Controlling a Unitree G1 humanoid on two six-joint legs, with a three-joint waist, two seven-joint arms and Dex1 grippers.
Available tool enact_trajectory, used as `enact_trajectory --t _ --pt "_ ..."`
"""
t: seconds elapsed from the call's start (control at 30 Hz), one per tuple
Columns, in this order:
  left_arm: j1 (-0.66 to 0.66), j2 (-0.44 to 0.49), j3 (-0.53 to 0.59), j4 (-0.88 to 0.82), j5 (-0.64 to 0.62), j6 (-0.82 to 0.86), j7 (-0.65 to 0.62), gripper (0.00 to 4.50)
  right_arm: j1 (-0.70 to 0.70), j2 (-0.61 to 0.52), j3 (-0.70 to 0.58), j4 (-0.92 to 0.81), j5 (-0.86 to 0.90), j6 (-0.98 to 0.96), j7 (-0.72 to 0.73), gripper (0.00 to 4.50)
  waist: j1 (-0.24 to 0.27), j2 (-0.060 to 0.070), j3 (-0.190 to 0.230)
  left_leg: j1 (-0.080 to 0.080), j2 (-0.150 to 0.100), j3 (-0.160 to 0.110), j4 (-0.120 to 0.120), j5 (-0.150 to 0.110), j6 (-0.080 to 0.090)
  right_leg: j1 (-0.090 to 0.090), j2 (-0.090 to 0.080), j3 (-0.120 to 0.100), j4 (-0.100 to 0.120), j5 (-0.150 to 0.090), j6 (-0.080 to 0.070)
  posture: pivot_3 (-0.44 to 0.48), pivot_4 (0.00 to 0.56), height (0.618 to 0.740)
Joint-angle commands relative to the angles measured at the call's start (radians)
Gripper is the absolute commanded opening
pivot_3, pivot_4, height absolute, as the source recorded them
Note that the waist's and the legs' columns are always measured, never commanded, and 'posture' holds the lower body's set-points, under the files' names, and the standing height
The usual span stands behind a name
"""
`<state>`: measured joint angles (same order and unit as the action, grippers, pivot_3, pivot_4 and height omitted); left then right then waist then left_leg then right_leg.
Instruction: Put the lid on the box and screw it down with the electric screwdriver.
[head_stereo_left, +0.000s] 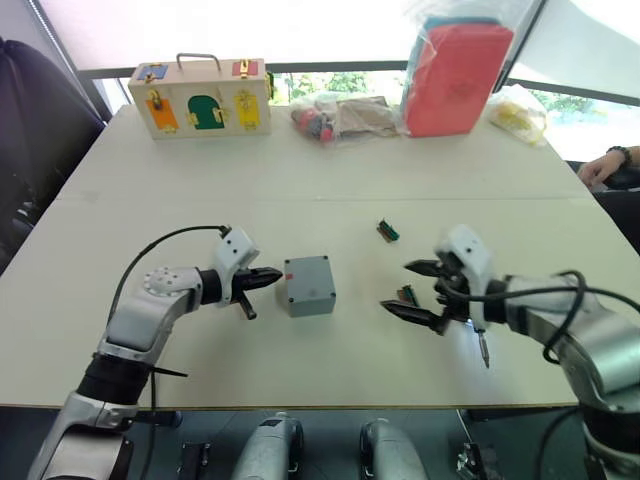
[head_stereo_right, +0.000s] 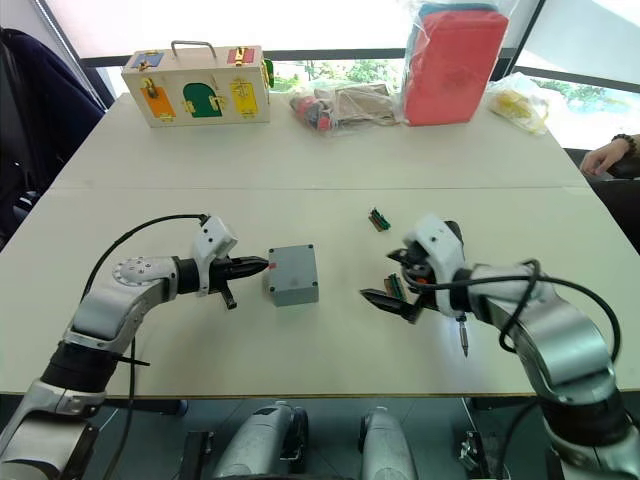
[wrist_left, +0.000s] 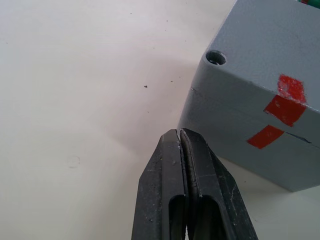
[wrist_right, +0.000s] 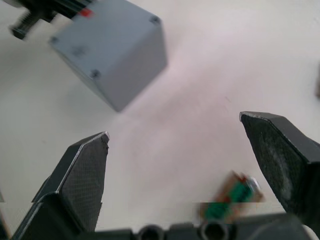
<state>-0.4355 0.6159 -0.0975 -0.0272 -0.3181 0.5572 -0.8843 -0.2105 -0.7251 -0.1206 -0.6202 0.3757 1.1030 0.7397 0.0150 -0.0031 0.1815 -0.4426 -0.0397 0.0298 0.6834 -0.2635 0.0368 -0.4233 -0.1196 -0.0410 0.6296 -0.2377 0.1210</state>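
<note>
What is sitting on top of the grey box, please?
The lid sits on the box, its corner screw holes showing, with a seam and red marks on the side wall. Whatever is inside is hidden.

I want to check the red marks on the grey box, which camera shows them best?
The left wrist view: the red marks sit close up on the box wall. The eye views give a small red spot; the right wrist view glimpses it.

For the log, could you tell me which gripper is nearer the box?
Left. The left gripper, shut, has its tips right at the box, by the side with the red marks. The right gripper, open, is well off on the opposite side.
</note>
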Motion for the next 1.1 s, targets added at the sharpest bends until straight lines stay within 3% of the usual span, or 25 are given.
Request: enact_trajectory --t 0.03,0.23,0.33,0.43,1.03,1.07,1.1 --pt "-0.026 0.044 0.076 -0.033 -0.046 -0.001 -0.04 0.0 0.053 0.043 -0.075 -0.011 0.002 -0.028 -0.076 4.46 -0.003 0.0 0.0 0.0 0.0 0.0 0.0 0.0 0.0 0.0 0.0 0.0 0.0 0.0 0.0 0.0 0.15 0.74" --pt "-0.004 0.161 0.132 -0.179 -0.197 0.131 -0.181 0.0 0.073 0.11 -0.075 0.017 0.007 -0.071 -0.148 4.46 -0.005 0.001 0.0 0.0 0.001 0.0 0.0 0.0 0.0 -0.001 0.001 0.001 0.0 0.0 0.0 0.0 0.15 0.74" --pt "0.012 0.201 0.149 -0.259 -0.27 0.199 -0.208 0.0 0.058 0.128 -0.058 0.046 0.002 -0.092 -0.174 3.8 0.0 0.001 0.0 0.0 0.0 0.001 0.0 0.0 0.0 0.0 0.001 0.001 0.0 0.0 0.0 0.0 0.15 0.74" --pt "0.024 0.218 0.149 -0.327 -0.31 0.237 -0.204 0.0 0.052 0.135 -0.037 0.069 0.001 -0.109 -0.191 2.65 -0.001 0.001 -0.001 0.001 0.0 0.001 0.0 0.0 0.0 0.001 0.0 0.001 0.0 0.0 0.0 0.0 0.15 0.74" --pt "0.022 0.196 0.117 -0.374 -0.331 0.25 -0.131 0.0 0.031 0.152 0.014 0.119 0.011 -0.144 -0.237 2.65 -0.002 0.001 -0.001 0.001 0.0 0.001 0.0 0.0 0.0 0.0 0.001 0.001 0.0 0.0 0.0 0.0 0.15 0.74" --pt "0.023 0.196 0.115 -0.375 -0.33 0.249 -0.13 0.0 0.03 0.155 0.018 0.121 0.009 -0.146 -0.239 2.17 -0.002 0.001 -0.001 0.001 0.0 0.001 0.0 0.0 0.0 0.0 0.001 0.001 0.0 0.0 0.0 0.0 0.15 0.74" --pt "0.022 0.195 0.113 -0.374 -0.33 0.249 -0.13 0.0 0.03 0.156 0.022 0.124 0.006 -0.149 -0.24 1.99 -0.002 0.001 -0.001 0.001 0.0 0.001 0.0 0.0 0.0 0.0 0.001 0.001 0.0 0.0 0.0 0.0 0.15 0.74"
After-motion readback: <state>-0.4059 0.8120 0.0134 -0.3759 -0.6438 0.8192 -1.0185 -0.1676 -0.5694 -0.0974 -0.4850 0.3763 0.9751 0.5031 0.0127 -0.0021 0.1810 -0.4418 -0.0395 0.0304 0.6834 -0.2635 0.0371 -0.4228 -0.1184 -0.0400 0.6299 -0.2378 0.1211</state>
